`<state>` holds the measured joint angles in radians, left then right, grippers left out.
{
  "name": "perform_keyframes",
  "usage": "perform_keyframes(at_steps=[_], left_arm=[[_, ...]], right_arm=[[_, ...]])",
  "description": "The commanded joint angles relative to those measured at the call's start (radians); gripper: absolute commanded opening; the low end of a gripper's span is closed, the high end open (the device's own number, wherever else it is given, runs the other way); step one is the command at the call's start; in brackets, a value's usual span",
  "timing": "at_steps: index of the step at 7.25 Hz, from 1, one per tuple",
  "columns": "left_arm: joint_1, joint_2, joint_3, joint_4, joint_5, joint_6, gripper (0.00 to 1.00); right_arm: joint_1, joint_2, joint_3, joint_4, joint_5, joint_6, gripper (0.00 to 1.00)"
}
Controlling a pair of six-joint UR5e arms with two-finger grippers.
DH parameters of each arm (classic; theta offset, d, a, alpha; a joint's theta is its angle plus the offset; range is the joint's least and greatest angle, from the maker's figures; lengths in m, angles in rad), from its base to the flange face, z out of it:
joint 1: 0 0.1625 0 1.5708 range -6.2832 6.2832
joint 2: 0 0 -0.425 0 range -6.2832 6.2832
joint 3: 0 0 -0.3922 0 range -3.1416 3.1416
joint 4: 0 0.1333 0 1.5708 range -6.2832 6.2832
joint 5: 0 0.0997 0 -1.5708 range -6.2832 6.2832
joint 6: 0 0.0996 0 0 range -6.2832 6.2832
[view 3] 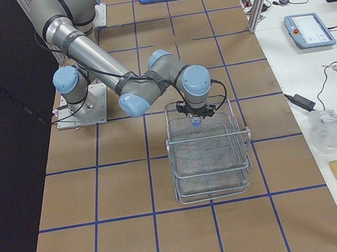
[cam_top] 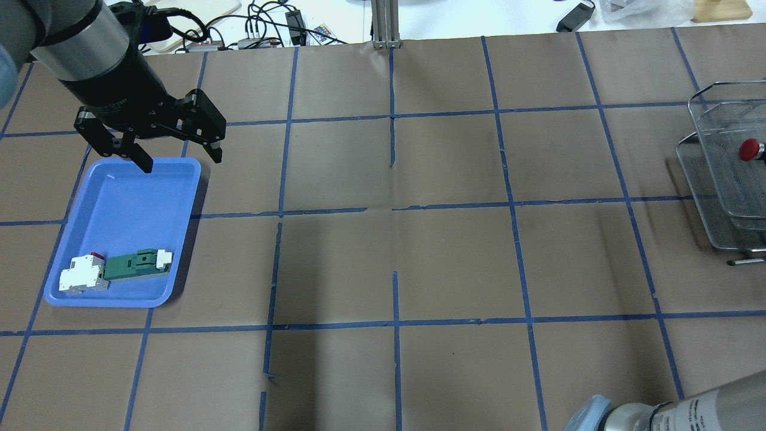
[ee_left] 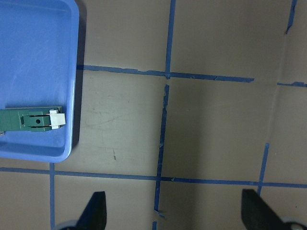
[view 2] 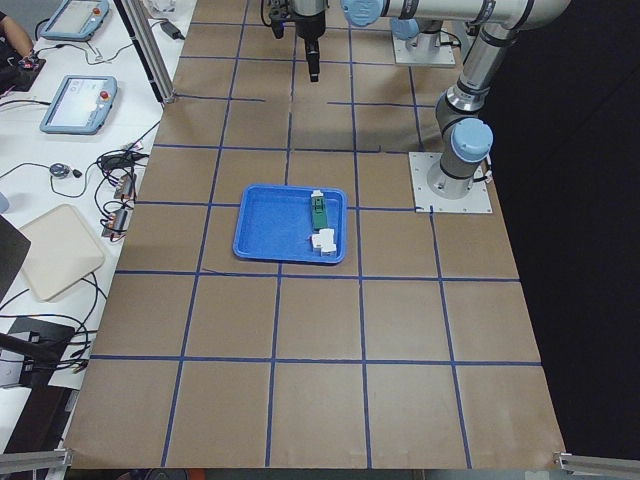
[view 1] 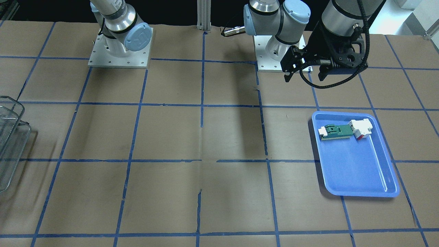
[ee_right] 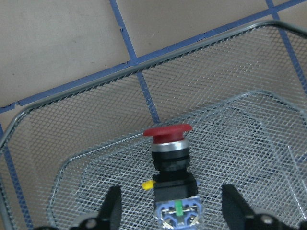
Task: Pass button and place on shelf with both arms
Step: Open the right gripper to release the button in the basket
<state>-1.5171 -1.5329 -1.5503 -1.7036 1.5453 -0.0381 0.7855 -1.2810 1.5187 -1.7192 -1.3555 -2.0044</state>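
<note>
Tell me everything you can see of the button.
The button has a red mushroom cap, a silvery collar, a black barrel and a blue-and-white rear block. It appears to lie on its side in the shelf's top mesh tier, between the right gripper's open fingers, which do not touch it.

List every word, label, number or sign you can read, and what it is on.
"UR", probably, embossed and turned: joint cap on the right arm.
Blurred print, unreadable: wrist of the left arm.
Small print, unreadable: tube of the right arm.
Screens too small to read: tablets.
No text seen: button, shelf, tray.
</note>
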Motion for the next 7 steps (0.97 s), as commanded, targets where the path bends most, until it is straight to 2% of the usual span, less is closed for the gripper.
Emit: perform_keyframes(at_steps=[1, 3, 5, 7], left_arm=[[-0.002, -0.006, -0.017, -0.019, 0.002, 0.001, 1.0], [-0.002, 0.005, 0.001, -0.013, 0.002, -0.002, 1.0], [-0.002, -0.007, -0.022, -0.002, 0.002, 0.0, 1.0], [-0.002, 0.01, -0.017, -0.002, 0.002, -0.002, 1.0]], right_arm=[[0.059, -0.072, 0.008, 0.056, 0.012, 0.135, 1.0], [0.238, -0.206, 0.014, 0.147, 0.012, 0.462, 1.0], [0.525, -0.254, 0.005, 0.133, -0.004, 0.834, 1.0], [0.744, -0.27, 0.002, 0.122, -0.002, 1.218, 1.0]])
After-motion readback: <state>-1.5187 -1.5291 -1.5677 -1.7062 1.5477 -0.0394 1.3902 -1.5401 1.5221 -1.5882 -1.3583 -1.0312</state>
